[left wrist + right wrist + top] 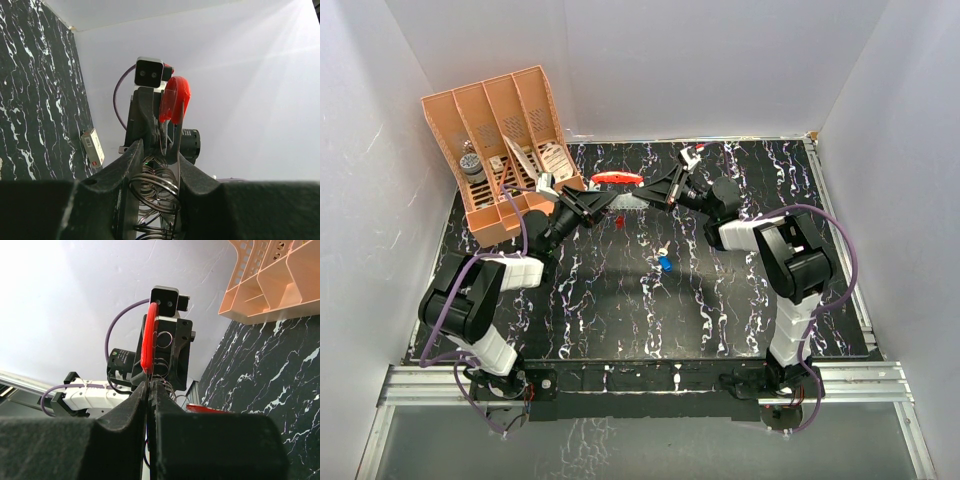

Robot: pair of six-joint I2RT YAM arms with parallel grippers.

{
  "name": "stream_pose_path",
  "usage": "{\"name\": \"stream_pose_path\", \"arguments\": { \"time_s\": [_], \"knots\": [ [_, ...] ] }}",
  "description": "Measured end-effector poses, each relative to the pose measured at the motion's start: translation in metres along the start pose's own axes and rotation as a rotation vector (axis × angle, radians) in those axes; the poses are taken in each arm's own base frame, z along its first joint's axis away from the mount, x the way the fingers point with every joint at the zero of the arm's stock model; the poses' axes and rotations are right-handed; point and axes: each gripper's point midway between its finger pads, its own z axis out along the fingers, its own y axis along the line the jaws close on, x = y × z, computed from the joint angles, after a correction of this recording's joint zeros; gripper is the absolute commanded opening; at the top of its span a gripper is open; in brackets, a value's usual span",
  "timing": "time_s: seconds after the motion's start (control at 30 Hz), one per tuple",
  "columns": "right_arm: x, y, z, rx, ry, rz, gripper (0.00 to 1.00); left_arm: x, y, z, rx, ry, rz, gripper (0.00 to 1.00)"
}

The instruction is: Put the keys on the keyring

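The blue key lies on the table, mid-way out between the arms. Just beyond it lies the red key, almost under the grippers. Above that, off the table, the two grippers meet tip to tip. The left gripper is partly closed on the keyring, with wire coils between its fingers. The right gripper is pinched tight on the red loop's lower end. The loop rises from both. A rack stands far left.

Red keyring upright at closed jaws
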Motion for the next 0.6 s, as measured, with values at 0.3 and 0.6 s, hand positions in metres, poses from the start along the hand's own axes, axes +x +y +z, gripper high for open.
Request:
{"name": "stream_pose_path", "arguments": {
  "time_s": [0.3,0.6],
  "knots": [
    [-0.003,-0.008,0.004,0.021,0.017,0.030,0.08,-0.002,0.010,0.002,-0.013,-0.003,-0.024,0.00],
    [-0.018,0.001,0.010,-0.009,-0.021,0.000,0.24,0.002,0.013,0.002,-0.033,0.016,-0.089,0.00]
  ]
}}
